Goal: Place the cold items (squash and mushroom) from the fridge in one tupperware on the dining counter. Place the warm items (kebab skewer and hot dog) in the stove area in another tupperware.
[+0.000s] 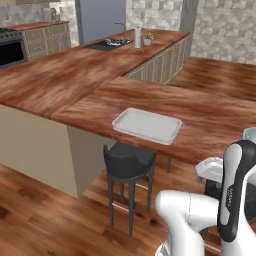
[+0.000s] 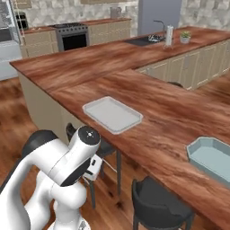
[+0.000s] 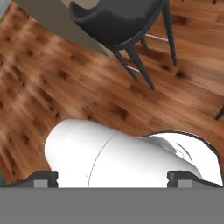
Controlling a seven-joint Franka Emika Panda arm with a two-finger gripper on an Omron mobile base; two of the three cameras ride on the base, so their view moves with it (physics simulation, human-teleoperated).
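Tupperware [image 2: 214,158] unlabelled on dining counter [image 2: 170,112], tray [image 2: 112,114] nearby

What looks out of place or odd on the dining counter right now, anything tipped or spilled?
Nothing stands out. The white tupperware lies flat and empty on the dining counter, the pale blue tupperware flat further along. No spills. The gripper is open, holding nothing, pointing down at the floor near a stool.

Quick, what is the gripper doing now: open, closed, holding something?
Gripper: open, jaws wide apart, holding nothing.
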